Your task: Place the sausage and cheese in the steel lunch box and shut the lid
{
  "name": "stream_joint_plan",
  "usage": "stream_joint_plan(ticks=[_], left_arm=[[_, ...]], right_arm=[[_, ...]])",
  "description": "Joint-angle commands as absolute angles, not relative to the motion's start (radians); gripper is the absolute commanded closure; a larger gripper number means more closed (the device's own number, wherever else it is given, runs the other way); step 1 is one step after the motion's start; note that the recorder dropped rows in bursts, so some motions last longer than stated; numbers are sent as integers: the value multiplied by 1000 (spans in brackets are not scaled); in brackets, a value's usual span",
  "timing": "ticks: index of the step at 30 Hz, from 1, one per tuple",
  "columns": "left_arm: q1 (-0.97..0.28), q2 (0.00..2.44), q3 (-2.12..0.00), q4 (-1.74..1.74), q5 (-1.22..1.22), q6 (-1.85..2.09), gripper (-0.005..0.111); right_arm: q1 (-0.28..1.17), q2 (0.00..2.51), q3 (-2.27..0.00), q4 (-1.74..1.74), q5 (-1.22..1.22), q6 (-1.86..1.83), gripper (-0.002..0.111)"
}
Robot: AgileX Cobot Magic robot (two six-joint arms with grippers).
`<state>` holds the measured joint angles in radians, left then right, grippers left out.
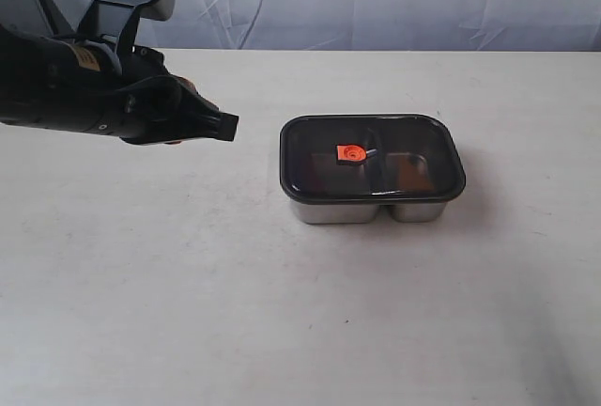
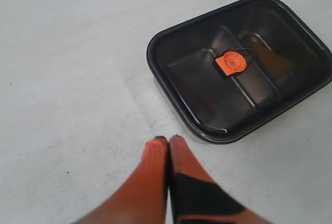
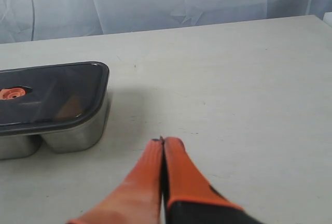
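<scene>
1. The lid (image 1: pixel 372 155) sat flat on the lunch box (image 1: pixel 364 209), right of centre in the exterior view, its orange valve (image 1: pixel 352 153) in the middle; the box looked closed.
2. Through the dark lid a dim orange shape, probably the cheese (image 1: pixel 410 174), lay in the right compartment; the sausage could not be made out.
3. The left gripper (image 1: pixel 228 127) hung clenched and empty at upper left, well apart from the box, likely because nothing remained to carry.
4. The right gripper (image 3: pixel 163 142) was also clenched and empty, over bare table (image 1: pixel 282 312).
</scene>
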<state>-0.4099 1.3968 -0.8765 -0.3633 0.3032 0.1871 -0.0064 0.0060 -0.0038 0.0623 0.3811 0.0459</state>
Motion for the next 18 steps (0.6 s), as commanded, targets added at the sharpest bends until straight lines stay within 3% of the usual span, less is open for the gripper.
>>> stream_joint_plan(ticks=[1,13,18], left_arm=[[-410,1389,-873,-362,292,186,107],[-410,1376,-857,-362,283,186,107],[-412,1188,-775,-234,275,186,107]], right_arm=[[-11,0,0,61,367,45,109],[-11,0,0,61,363,45,109],[-11,0,0,61,363,45,109]])
